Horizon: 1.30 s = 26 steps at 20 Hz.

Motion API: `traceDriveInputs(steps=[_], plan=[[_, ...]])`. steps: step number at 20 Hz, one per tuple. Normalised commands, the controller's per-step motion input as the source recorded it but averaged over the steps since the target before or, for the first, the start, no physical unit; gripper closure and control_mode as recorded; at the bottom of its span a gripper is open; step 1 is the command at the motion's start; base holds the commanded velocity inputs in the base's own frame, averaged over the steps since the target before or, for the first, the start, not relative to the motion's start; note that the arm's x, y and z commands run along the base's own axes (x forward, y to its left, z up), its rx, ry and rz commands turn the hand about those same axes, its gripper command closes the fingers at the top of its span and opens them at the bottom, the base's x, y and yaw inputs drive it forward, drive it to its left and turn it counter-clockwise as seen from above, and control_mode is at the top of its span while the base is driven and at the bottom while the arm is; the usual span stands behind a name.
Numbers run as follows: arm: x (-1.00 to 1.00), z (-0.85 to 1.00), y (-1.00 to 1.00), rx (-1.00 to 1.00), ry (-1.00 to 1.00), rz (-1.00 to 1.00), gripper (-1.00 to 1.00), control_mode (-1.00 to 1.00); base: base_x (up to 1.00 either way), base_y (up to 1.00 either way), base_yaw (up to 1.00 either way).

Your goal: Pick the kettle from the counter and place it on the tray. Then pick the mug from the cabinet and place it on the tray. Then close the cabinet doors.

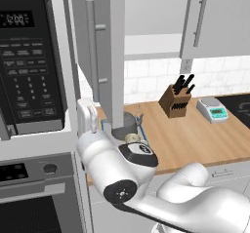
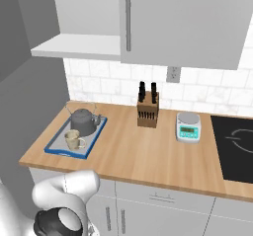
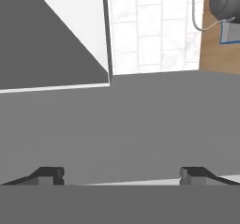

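Kitchen wall run, tiled white backsplash (image 2: 197, 94) behind, with a grey outlet plate (image 2: 173, 74) at centre of the right base view.

Desk (image 2: 148, 151): long light-brown wooden top, crossing the middle of the right base view, white drawers below.

Black microwave unit (image 1: 27, 61): upper left of the left base view, oven front beneath it at lower left.

Cabinet (image 2: 84, 13): light grey wall unit at top of the right base view, white shelf (image 2: 79, 46) exposed at upper left. One cabinet door (image 1: 100, 51) stands swung out, edge-on, at centre top of the left base view; a second door (image 2: 183, 22) lies flat and closed at upper right of the right base view, each with a long vertical bar handle.

Black cooktop (image 2: 234, 148): right edge of the desk.

Arm: white, folded low at the bottom of the left base view, hand raised beside the open door.

Tray (image 2: 57, 150): blue-rimmed, on the desk at left centre of the right base view.

Kettle (image 2: 83, 121): dark grey, standing on the tray's far half.

Knife block (image 2: 147, 112): wooden, centre of the desk near the backsplash.

Scale (image 2: 188, 127): white, right of the knife block, apart from it.

Mug (image 2: 74, 140): beige, on the tray just in front of the kettle.

Tool (image 3: 122, 175): fingers spread wide apart at the bottom of the hand view, nothing between them, facing a flat grey panel.
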Motion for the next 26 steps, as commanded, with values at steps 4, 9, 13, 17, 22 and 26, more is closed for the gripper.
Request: traceDriveInputs(steps=[4, 9, 13, 17, 22, 26], plan=[[0.32, 0.01, -0.35, 0.00, 0.00, -0.13, -1.00, -1.00, 0.00, 0.00, 0.00], [0.34, 0.08, -0.60, 0.00, 0.00, -0.12, -1.00, -1.00, 0.00, 0.00, 0.00], [0.40, 0.03, -0.70, 0.02, 0.00, -0.08, -1.00, -1.00, 0.00, 0.00, 0.00], [0.48, 0.00, -0.75, 0.06, 0.00, -0.05, -1.00, -1.00, 0.00, 0.00, 0.00], [0.53, 0.00, -0.77, 0.09, 0.00, -0.04, -1.00, -1.00, 0.00, 0.00, 0.00], [0.61, 0.00, -0.78, 0.10, 0.00, -0.04, -1.00, -1.00, 0.00, 0.00, 0.00]])
